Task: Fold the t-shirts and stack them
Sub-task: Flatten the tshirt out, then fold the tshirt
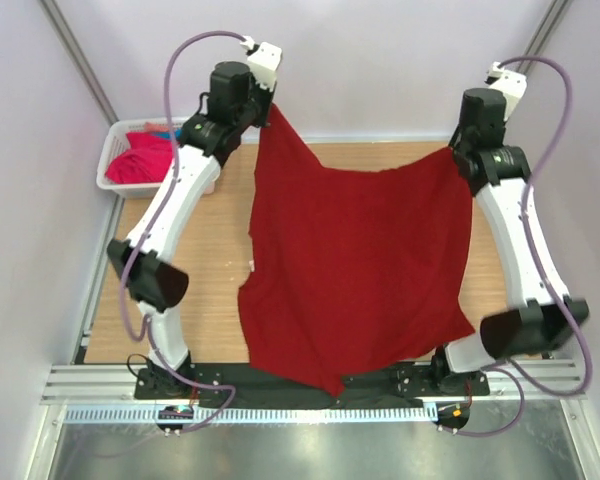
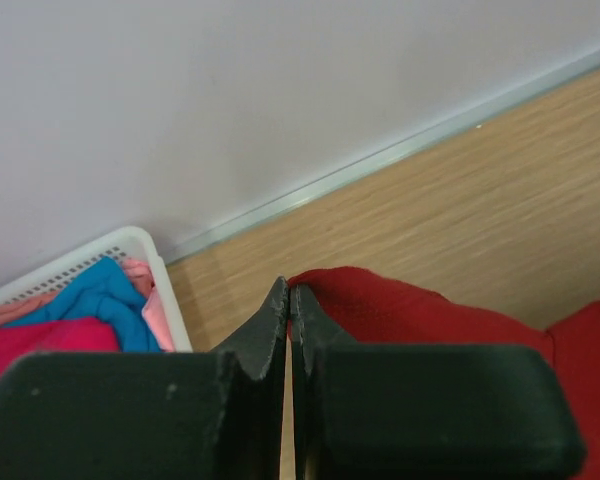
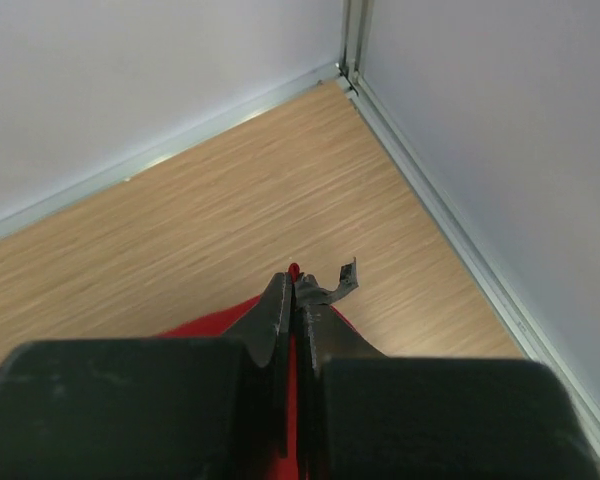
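A dark red t-shirt [image 1: 355, 270] is held up, spread over the wooden desk [image 1: 210, 250], its lowest corner near the arm bases. At its far corners, the left fingers [image 2: 270, 325] and right fingers [image 3: 277, 310] each pinch the cloth tight. At the far left, a white basket [image 1: 115, 150] holds a pink t-shirt [image 1: 140, 160] and a turquoise t-shirt [image 2: 105, 295].

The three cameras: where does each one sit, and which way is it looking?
Top external: above, behind the robot, looking down on the wooden table; left arm and right arm hold up a dark red t-shirt.
Left wrist: on the left arm, facing the back wall and white basket; its shut jaws show.
Right wrist: on the right arm, facing the far right corner; its shut jaws show.
Shared: all three see the t-shirt.
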{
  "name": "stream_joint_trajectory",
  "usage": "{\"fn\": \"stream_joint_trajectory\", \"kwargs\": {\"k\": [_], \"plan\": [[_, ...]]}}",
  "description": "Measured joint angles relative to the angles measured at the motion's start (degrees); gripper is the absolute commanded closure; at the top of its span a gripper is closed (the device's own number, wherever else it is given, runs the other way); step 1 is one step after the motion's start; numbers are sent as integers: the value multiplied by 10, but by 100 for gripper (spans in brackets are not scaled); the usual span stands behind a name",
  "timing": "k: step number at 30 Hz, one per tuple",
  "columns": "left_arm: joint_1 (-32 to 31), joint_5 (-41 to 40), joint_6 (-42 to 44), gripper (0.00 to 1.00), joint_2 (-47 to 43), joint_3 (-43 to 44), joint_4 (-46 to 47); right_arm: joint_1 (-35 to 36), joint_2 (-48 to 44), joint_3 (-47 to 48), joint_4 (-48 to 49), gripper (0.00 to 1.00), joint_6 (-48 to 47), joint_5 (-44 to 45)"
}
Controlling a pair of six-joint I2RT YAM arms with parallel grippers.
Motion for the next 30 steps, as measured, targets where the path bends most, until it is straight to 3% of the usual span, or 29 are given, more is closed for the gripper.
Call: {"fn": "stream_joint_trajectory", "kwargs": {"k": [7,15,30], "plan": [[32,0,9,100,151,63,65,-80,158,-3,89,99,30,-85],[69,24,3,100,211,99,133,-127,288,67,140,99,58,-173],[74,45,-6,100,214,45,172,-127,323,106,161,99,71,-206]]}}
